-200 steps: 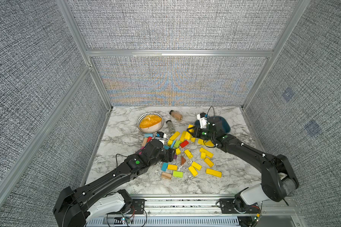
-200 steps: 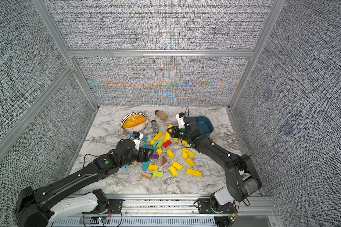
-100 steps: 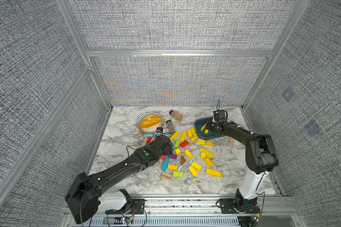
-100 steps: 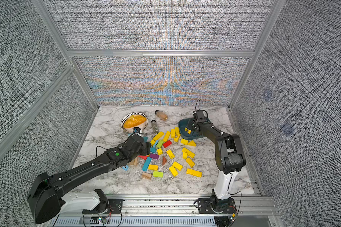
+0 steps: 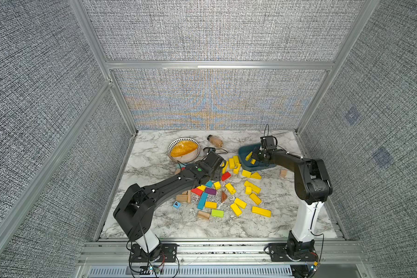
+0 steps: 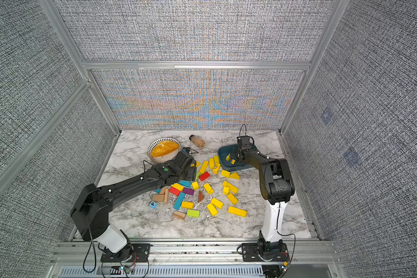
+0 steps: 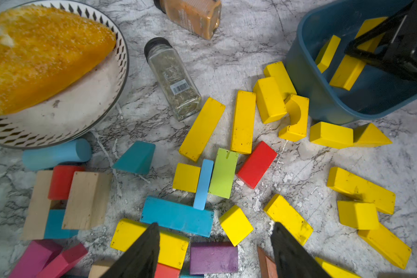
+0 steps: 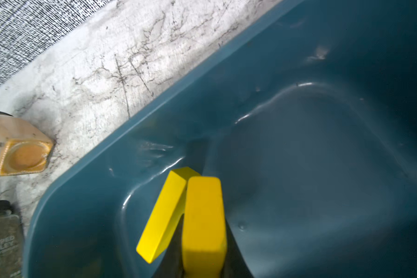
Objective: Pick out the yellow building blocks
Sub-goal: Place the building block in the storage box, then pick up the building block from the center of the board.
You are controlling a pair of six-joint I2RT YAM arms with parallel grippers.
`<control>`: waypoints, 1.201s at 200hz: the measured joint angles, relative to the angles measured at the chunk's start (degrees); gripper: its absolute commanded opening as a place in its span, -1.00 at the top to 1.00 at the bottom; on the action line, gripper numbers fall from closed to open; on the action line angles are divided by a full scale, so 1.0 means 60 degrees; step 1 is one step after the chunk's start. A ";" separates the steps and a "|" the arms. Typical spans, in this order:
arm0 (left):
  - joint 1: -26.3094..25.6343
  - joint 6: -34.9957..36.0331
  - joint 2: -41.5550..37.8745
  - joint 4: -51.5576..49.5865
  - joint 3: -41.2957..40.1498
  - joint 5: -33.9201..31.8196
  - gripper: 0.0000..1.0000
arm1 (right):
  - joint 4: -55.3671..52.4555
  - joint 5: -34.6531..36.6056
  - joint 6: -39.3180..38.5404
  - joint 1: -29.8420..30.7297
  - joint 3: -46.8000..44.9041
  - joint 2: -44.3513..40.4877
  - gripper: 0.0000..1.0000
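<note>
Near edge of the worktop (image 5: 154,223): a long yellow bar (image 5: 261,211) lies flat, long axis roughly across the worktop. Farther in, the yellow building blocks (image 5: 238,190) are scattered flat at mixed angles among red, blue, purple and tan pieces. The left hand (image 7: 214,250) hovers low over this scatter, fingers spread, nothing between them. Beyond, more yellow bars lie just beside the blue bin (image 5: 242,154). Farthest: the right hand (image 5: 256,156), closed around a yellow block (image 8: 204,226), is inside the bin; block's long axis runs along the fingers, a second bar leaning against it.
</note>
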 measured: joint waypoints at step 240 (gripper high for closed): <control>0.1479 0.3475 0.4860 -0.4146 0.5289 0.1756 -0.18 | 0.0051 -0.0812 -0.0678 -0.0011 -0.3202 -0.5206 -0.07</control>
